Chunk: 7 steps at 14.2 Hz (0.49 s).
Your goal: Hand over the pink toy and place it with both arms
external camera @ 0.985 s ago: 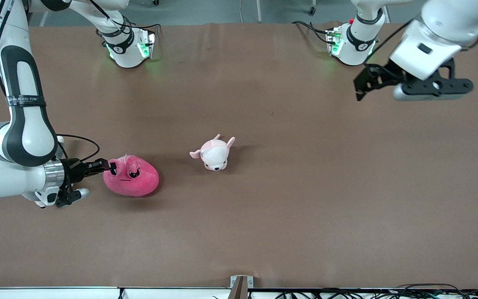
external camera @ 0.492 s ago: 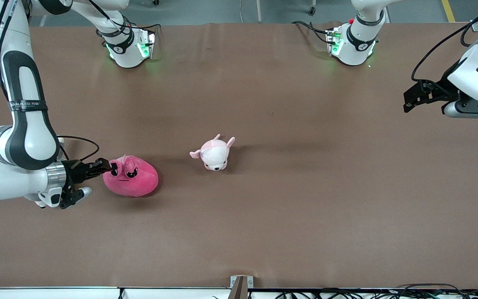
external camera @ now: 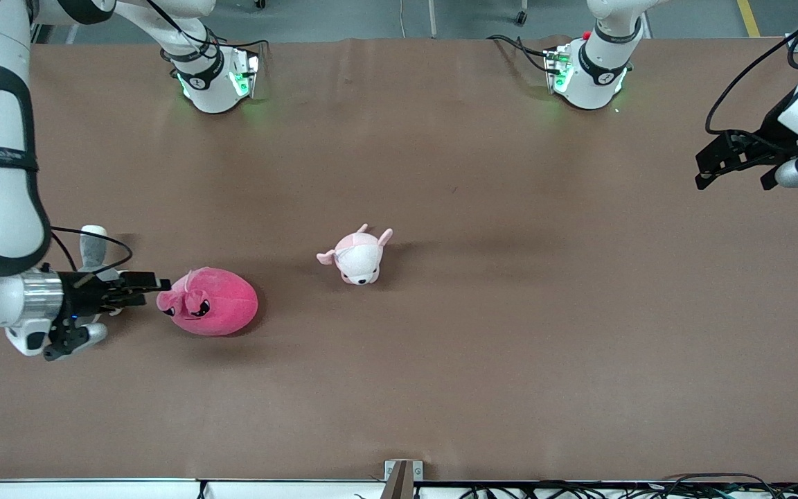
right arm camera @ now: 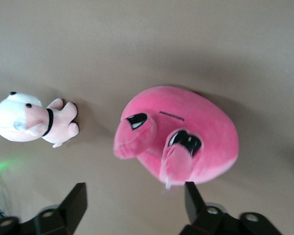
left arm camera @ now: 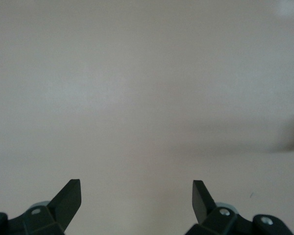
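The pink toy [external camera: 208,312] lies on the brown table [external camera: 482,360] toward the right arm's end, beside the small pale plush [external camera: 357,256]. The right gripper [external camera: 156,284] is rising well above the toy — jaws wide, holding nothing. The left gripper [external camera: 707,170] hangs over its own end, jaws wide and empty. No writing is legible — the arm band's lettering is too small.
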Each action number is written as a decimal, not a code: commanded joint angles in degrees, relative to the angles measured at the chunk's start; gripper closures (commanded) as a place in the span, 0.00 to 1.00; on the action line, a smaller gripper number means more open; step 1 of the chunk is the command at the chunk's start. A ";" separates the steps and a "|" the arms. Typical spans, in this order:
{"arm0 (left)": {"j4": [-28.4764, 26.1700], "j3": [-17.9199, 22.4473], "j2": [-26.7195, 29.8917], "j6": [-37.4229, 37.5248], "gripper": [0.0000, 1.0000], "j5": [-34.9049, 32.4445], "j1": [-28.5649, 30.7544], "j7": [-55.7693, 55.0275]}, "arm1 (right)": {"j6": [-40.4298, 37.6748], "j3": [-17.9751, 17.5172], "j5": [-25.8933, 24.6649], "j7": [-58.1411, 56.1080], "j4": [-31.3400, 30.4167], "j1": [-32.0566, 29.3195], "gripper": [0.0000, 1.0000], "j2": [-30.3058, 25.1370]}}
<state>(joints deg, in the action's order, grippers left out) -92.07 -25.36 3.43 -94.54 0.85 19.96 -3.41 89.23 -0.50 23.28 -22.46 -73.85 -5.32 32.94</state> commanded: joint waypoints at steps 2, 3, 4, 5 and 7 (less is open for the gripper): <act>1.99 -0.31 -0.71 0.23 0.00 0.12 0.60 0.78 | -2.66 -0.20 -8.05 10.66 -0.86 0.05 0.00 -6.81; 1.99 -0.31 -0.71 0.24 0.00 0.03 0.60 0.51 | -2.66 -0.20 -10.25 12.60 -0.94 0.23 0.00 -8.49; 2.07 -0.31 -0.71 0.24 0.00 -0.06 0.69 0.60 | -2.75 -0.12 -12.36 14.62 -1.03 0.14 0.00 -10.50; 2.16 -0.22 -0.79 0.24 0.00 0.03 1.30 0.86 | -3.36 -0.11 -13.68 16.12 -1.21 -0.30 0.00 -12.44; 2.25 0.04 -0.71 0.41 0.00 0.47 3.06 0.95 | -7.04 0.76 -15.97 17.54 -1.12 -1.70 0.00 -14.73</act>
<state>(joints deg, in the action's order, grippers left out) -91.23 -25.24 3.27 -94.54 0.85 21.32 -3.41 84.08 -0.04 9.79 -7.07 -73.10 -5.48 21.65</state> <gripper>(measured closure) 0.000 0.000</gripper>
